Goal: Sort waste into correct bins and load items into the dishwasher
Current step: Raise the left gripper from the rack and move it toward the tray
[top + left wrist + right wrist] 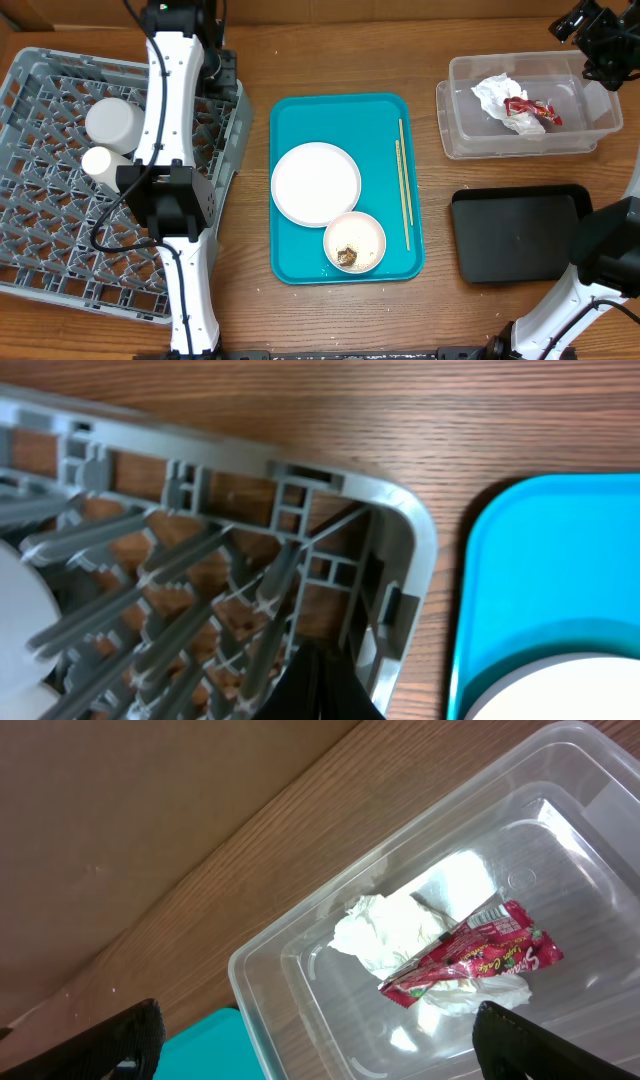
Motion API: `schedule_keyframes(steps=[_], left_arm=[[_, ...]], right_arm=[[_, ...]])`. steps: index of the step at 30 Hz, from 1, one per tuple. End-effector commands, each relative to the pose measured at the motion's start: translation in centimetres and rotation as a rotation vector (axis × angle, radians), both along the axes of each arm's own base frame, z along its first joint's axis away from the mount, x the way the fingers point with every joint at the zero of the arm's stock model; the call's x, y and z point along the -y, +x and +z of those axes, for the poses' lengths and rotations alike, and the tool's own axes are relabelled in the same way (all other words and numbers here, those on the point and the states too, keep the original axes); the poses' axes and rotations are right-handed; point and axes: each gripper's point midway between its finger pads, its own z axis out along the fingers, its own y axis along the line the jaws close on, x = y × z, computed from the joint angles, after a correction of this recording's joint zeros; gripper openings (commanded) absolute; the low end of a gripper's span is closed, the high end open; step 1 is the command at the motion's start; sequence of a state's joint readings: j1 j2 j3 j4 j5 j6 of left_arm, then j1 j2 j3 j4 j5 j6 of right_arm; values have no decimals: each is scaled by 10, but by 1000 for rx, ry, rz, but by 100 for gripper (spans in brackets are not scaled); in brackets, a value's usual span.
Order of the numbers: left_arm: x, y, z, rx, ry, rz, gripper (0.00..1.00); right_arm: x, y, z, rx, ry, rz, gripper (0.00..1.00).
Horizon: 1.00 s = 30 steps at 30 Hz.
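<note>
The grey dish rack (40, 70) stands at the left and holds two white cup-like vessels (110, 122) (100, 162). My left gripper (222, 75) is shut and empty over the rack's far right corner (400, 520); its tips show in the left wrist view (318, 685). On the teal tray (300, 120) lie a white plate (316, 183), a small white bowl (354, 241) with brown scraps, and chopsticks (403, 180). The clear tub (520, 150) holds a crumpled napkin (385, 930) and a red wrapper (470, 955). My right gripper (320, 1050) is open and empty above the tub.
A shallow black tray (520, 235) lies at the front right, below the tub. A brown cardboard wall (150, 810) runs behind the table. The left arm stretches across the rack's right side.
</note>
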<state>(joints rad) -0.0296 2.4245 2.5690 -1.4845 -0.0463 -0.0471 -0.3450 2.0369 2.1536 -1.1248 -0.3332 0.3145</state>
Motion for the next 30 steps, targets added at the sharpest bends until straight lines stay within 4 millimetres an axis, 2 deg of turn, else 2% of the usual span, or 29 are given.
schedule_keyframes(steps=[1,17,26,30], left_arm=[[19,0,-6,-8,-99,-100,4],[19,2,-61,-66,-99,-96,4],[20,29,-59,47,-102,-91,4],[27,41,-58,92,-139,-104,4]], right_arm=[[-3,-5,27,55,-20,-1,100],[-3,-5,27,55,-20,-1,100],[-3,-5,27,55,-20,-1,100],[-3,-5,27,55,-20,-2,100]])
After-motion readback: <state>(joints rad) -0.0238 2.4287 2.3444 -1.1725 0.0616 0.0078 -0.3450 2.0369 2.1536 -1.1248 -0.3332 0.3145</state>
